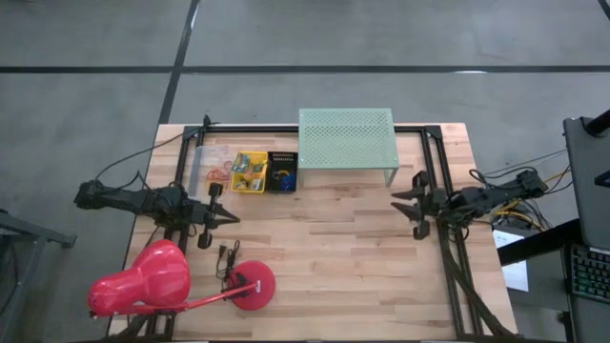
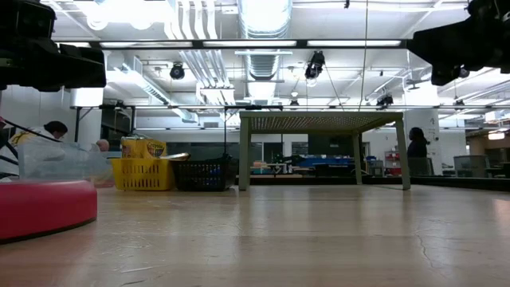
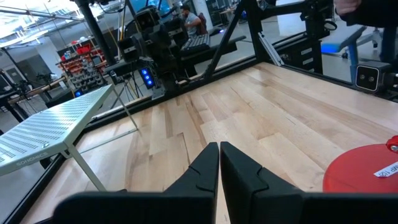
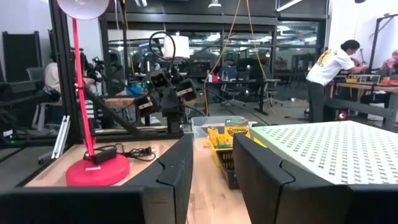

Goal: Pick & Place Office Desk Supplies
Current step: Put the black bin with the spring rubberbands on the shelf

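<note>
A yellow bin (image 1: 250, 171) holding yellow-and-green crayon boxes (image 4: 230, 132) stands by the table's far edge. A black bin (image 1: 282, 171) with ring loops stands right of it, and a clear container (image 1: 212, 170) with tan rubber bands left of it. My left gripper (image 1: 224, 217) hovers shut over the left part of the table, near side of the bins; its fingers (image 3: 219, 158) point toward the table's right. My right gripper (image 1: 408, 205) hovers open at the right part, below the shelf's right end. In the right wrist view it (image 4: 214, 168) points at the bins.
The mint-green perforated shelf (image 1: 345, 138) stands on legs at the far edge, right of the bins. The pink lamp (image 1: 157, 281) lies at the near left corner, with its round base (image 1: 253, 284) and cord nearby. Bare wood lies between the two grippers. People show in the room behind.
</note>
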Controlling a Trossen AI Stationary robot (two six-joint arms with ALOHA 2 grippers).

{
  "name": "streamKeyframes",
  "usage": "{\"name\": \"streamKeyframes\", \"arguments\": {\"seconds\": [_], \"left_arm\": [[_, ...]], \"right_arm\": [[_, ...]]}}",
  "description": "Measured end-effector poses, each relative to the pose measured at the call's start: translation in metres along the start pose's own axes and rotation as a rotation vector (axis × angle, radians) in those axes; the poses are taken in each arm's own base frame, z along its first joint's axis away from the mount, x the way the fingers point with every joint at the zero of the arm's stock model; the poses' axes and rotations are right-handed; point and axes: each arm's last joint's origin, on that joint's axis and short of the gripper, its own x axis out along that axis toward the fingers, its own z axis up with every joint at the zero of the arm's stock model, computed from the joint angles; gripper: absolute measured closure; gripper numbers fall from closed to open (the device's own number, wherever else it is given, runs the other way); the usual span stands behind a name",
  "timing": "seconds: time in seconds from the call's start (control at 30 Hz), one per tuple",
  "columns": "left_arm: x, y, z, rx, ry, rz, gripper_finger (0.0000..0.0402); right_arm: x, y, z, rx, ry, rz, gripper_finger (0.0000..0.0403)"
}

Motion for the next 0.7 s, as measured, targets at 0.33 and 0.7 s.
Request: {"name": "streamKeyframes", "arguments": {"seconds": [0.33, 0.7], "left_arm": [[0.0, 0.0, 0.0, 0.0, 0.0, 0.0, 0.0382], [0.0, 0.0, 0.0, 0.0, 0.001, 0.0, 0.0382]], "right_arm": [[0.001, 0.007, -0.012, -0.273, 0.097, 0.23, 0.0289], [0.008, 0.007, -0.006, -0.278, 0.151, 0.115, 0.0289]]}}
